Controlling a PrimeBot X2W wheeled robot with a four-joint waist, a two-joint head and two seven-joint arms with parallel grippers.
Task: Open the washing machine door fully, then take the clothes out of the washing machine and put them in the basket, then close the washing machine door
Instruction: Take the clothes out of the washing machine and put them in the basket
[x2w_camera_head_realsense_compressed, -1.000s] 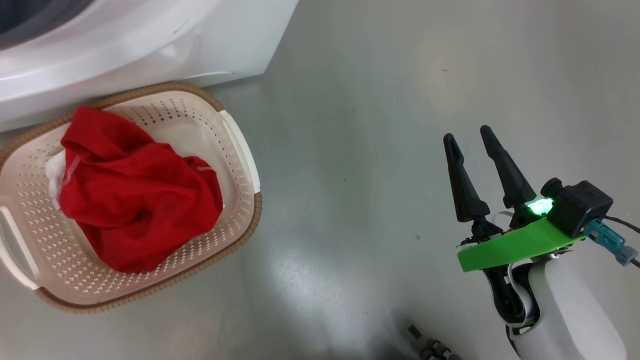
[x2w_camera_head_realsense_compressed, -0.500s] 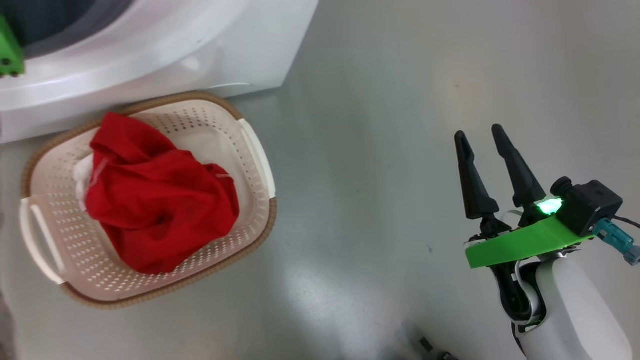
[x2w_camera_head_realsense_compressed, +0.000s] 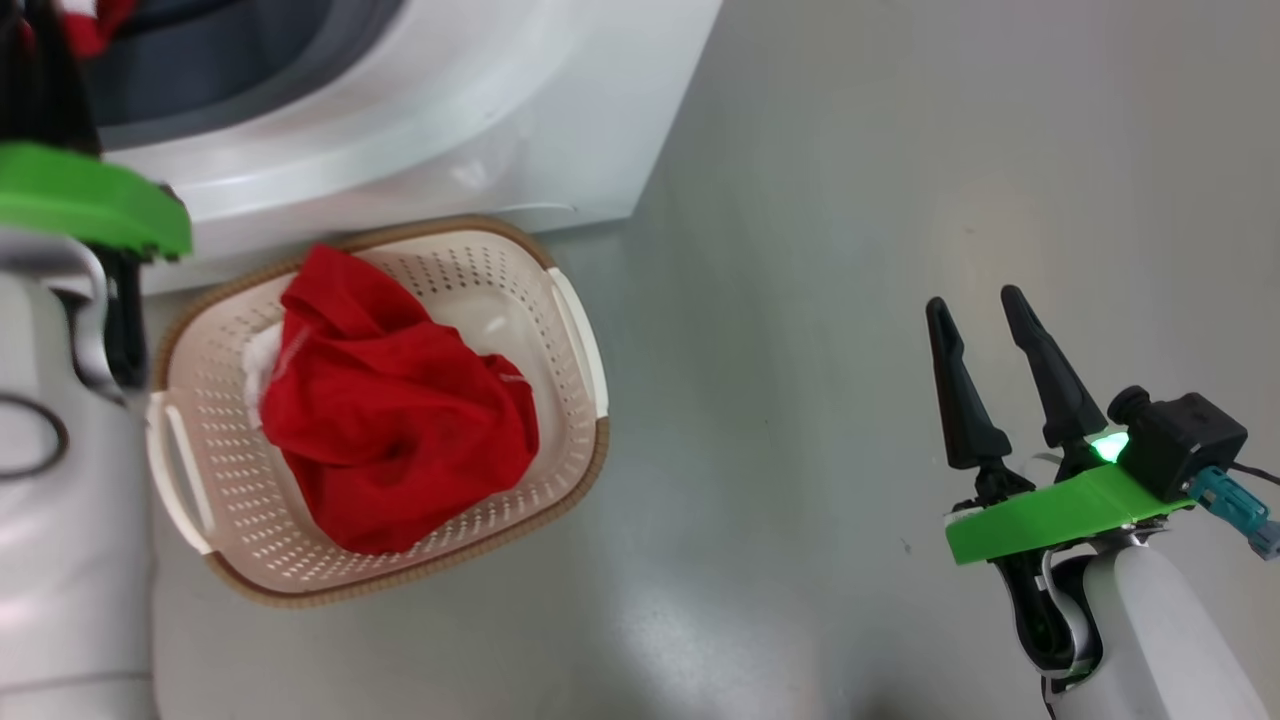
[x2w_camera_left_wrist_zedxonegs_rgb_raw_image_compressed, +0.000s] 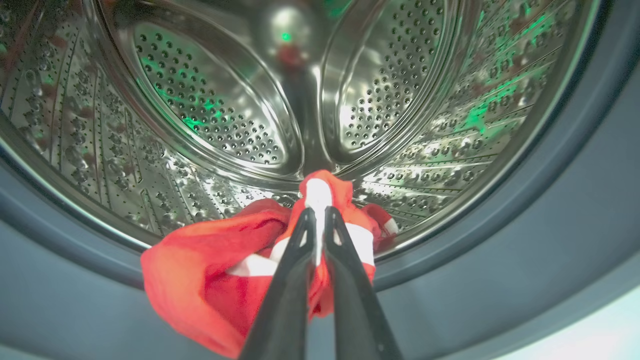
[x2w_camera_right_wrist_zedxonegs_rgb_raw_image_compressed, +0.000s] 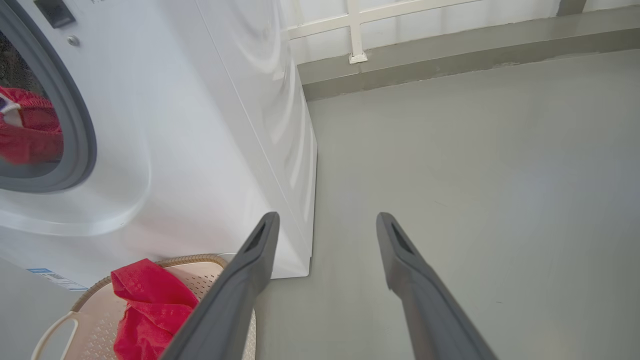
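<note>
In the left wrist view my left gripper (x2w_camera_left_wrist_zedxonegs_rgb_raw_image_compressed: 319, 212) is shut on a red garment with white trim (x2w_camera_left_wrist_zedxonegs_rgb_raw_image_compressed: 200, 270), which hangs over the grey rubber ring (x2w_camera_left_wrist_zedxonegs_rgb_raw_image_compressed: 500, 240) at the mouth of the steel drum (x2w_camera_left_wrist_zedxonegs_rgb_raw_image_compressed: 210, 100). A second red garment (x2w_camera_head_realsense_compressed: 400, 430) lies crumpled in the cream basket (x2w_camera_head_realsense_compressed: 585, 340) on the floor, right in front of the white washing machine (x2w_camera_head_realsense_compressed: 450, 130). Over bare floor to the right, my right gripper (x2w_camera_head_realsense_compressed: 973, 300) stands open with nothing in it. Its wrist view shows the machine (x2w_camera_right_wrist_zedxonegs_rgb_raw_image_compressed: 200, 125) and basket (x2w_camera_right_wrist_zedxonegs_rgb_raw_image_compressed: 190, 259). The door is out of view.
My left forearm (x2w_camera_head_realsense_compressed: 60, 500) rises along the basket's left side. Grey floor (x2w_camera_head_realsense_compressed: 800, 250) stretches to the right of the machine and basket. A low ledge and white railing (x2w_camera_right_wrist_zedxonegs_rgb_raw_image_compressed: 355, 30) run behind the machine. A blue label (x2w_camera_right_wrist_zedxonegs_rgb_raw_image_compressed: 55, 279) sits low on the machine's front.
The head camera has swung, sliding basket and machine rightward in the picture. My left arm has come into view at the left, with red cloth at the drum mouth. The right gripper stays open.
</note>
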